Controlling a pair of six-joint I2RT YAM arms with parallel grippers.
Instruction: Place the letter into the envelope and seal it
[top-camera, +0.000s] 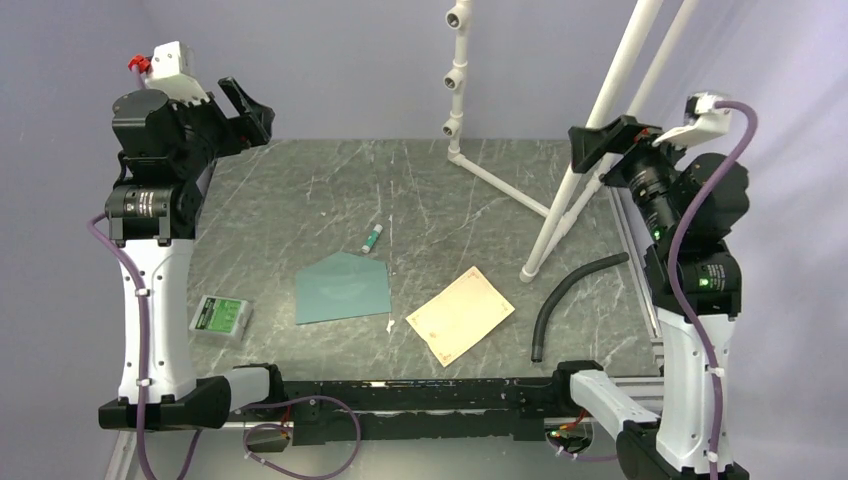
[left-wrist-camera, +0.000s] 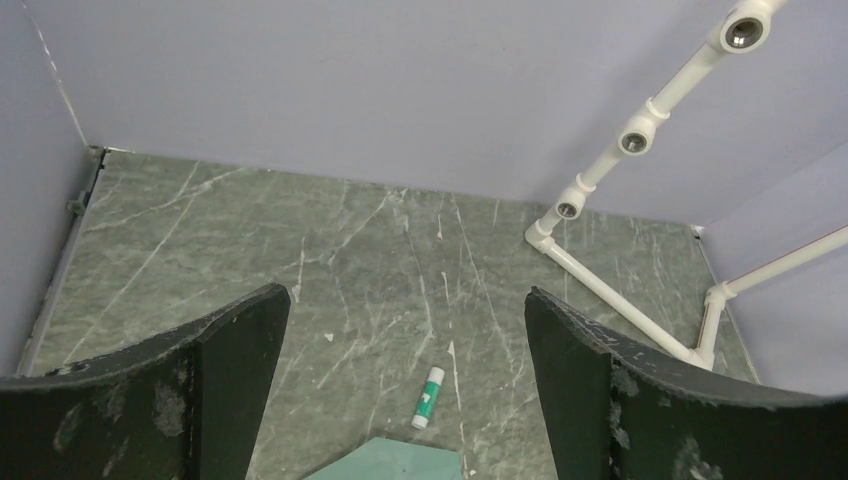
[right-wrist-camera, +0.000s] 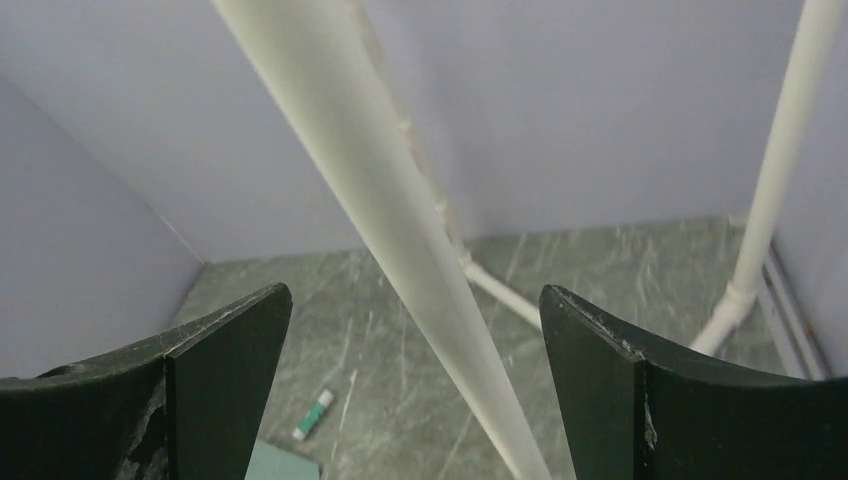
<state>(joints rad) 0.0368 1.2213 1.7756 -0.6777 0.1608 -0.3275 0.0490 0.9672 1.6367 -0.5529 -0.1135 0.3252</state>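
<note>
Paper first: the letter (top-camera: 460, 315) lay flat and askew, just right of centre in the lower half of the overhead frame. Left of it, apart, sat the envelope (top-camera: 343, 289), its triangular flap pointing toward the top of the frame. A glue stick (top-camera: 373, 237) lay above that, a green-and-white packet (top-camera: 220, 317) at lower left, a black hose (top-camera: 575, 295) to the right. My left gripper (left-wrist-camera: 408, 305) and right gripper (right-wrist-camera: 415, 300) hung raised at the upper corners, jaws spread wide, grasping nothing.

- The right end effector (right-wrist-camera: 415, 295) has its dark fingers (right-wrist-camera: 215, 400) spread wide, with nothing between them.
- A white pipe (right-wrist-camera: 380, 200) slants across the view.
- A small green-and-white tube (right-wrist-camera: 313, 414) lies on the table (right-wrist-camera: 600, 250), near the envelope (right-wrist-camera: 282, 466) corner.
</note>
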